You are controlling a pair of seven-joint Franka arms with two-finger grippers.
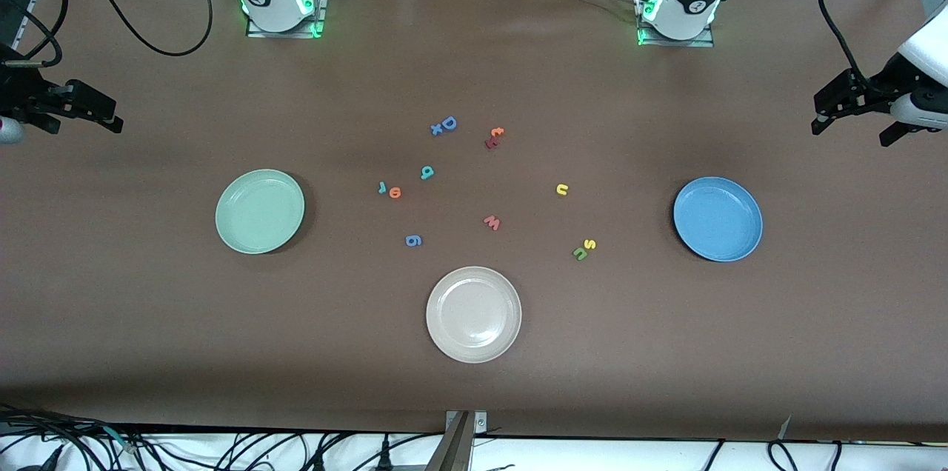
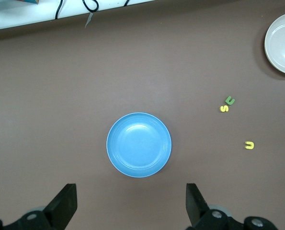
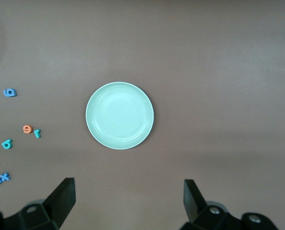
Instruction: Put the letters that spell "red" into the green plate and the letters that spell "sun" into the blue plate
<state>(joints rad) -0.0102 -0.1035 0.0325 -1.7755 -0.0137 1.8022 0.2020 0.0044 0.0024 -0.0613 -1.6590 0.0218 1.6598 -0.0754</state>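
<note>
Lying flat on the matte brown worktop [image 1: 474, 397], three smooth round shallow plates form a triangle: the green plate [image 1: 260, 211] toward the right arm's end, the blue plate [image 1: 718, 218] toward the left arm's end, a beige plate [image 1: 474, 314] nearest the front edge. Tiny foam letters sit scattered between them: teal r [image 1: 383, 187] touching orange e [image 1: 395, 192], teal d [image 1: 426, 172], yellow u [image 1: 562, 189], yellow s [image 1: 589, 244] against olive n [image 1: 580, 254]. Both arms wait raised over the worktop's ends, left tool [image 1: 852, 119] and right tool [image 1: 89, 109] gaping wide.

Left wrist: black fingers [image 2: 63, 205] spread apart, empty, over the glossy blue plate [image 2: 139, 144].

Right wrist: fingers [image 3: 61, 199] equally spread, over the green plate [image 3: 119, 115].
</note>
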